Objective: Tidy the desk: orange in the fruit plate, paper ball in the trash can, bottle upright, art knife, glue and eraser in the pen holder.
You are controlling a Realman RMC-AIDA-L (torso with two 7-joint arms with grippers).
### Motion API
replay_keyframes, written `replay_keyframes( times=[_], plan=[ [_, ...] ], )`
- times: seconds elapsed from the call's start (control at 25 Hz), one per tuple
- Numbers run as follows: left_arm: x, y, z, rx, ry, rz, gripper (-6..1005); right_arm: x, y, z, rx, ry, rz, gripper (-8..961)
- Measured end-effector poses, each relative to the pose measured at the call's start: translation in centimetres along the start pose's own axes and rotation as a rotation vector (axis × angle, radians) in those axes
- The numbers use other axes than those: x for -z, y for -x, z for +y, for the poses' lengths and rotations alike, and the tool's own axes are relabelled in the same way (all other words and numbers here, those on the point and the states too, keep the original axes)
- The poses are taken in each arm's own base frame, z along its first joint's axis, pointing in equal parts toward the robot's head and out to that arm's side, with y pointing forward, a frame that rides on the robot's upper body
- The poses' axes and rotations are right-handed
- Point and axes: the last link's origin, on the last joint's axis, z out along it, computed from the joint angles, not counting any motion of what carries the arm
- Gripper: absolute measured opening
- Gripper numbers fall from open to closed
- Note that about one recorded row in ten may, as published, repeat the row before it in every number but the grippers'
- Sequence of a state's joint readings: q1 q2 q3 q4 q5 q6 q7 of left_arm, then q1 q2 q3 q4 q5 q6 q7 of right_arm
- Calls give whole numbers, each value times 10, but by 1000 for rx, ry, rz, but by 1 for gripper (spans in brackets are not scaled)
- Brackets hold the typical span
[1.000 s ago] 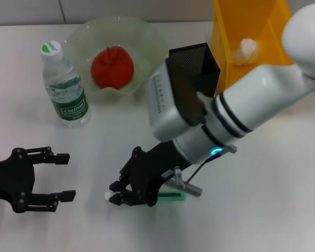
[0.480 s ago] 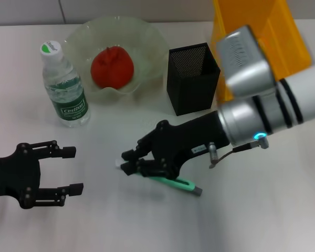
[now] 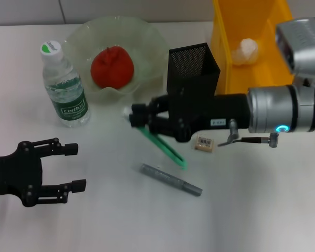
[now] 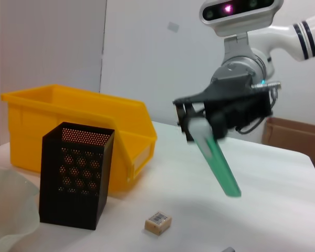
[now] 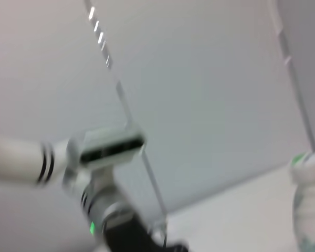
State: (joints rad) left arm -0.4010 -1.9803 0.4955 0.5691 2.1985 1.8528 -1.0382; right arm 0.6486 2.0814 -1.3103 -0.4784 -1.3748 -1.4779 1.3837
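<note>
we judged the art-knife step was in hand. the right pincer (image 3: 139,116) was clamped on the green art knife (image 3: 160,143), held off the table (image 3: 262,210), slanting down, just beside the black mesh pen holder (image 3: 193,76). next we would need it tipped upright over the holder's mouth. the left pincer (image 3: 68,168) hung open, idle. the eraser (image 3: 203,143) and the grey glue stick (image 3: 170,179) lay on the table.
</note>
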Motion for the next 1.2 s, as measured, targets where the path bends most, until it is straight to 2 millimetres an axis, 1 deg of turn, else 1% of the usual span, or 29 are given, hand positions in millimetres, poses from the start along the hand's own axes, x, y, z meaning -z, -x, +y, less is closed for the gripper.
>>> replay_keyframes(
  times=[0.04,0.12,0.2,0.28,0.32,0.36,0.48,0.52,0.56,0.68,0.72,0.76,0.84,0.92,0.96,1.12,1.2],
  plan=[
    [1,0,0,1,-3,3,798,0,0,0,0,0,0,199],
    [2,0,1,4,-7,11,798,7,3,0,-58,-15,-88,201],
    [2,0,1,5,-8,14,798,8,4,-1,-85,-23,-111,203],
    [2,0,1,5,-9,16,798,13,6,-4,-164,-46,-159,205],
    [2,0,1,5,-9,17,798,20,7,-10,-252,-80,-212,206],
    [2,0,1,5,-9,17,798,20,7,-10,-252,-80,-212,207],
    [2,0,1,5,-8,18,798,30,9,-17,-363,-119,-293,211],
    [2,0,2,5,-7,18,798,36,11,-21,-441,-140,-342,212],
    [2,0,2,5,-6,19,798,36,11,-21,-441,-140,-342,213],
    [2,-1,2,5,-6,21,798,44,12,-28,-548,-173,-402,216],
    [2,-1,2,5,-6,21,798,47,12,-33,-607,-196,-427,217],
    [2,-1,2,5,-6,21,798,47,12,-33,-607,-196,-427,218],
    [2,0,2,7,-6,27,798,50,11,-39,-662,-228,-442,220],
    [2,0,2,4,-10,33,798,53,10,-48,-698,-287,-452,222],
    [2,0,2,4,-10,33,798,53,10,-48,-698,-287,-452,223],
    [2,0,3,4,-12,34,798,51,13,-60,-689,-359,-449,227],
    [3,1,3,5,-13,34,798,51,15,-63,-686,-368,-450,230]
  ],
)
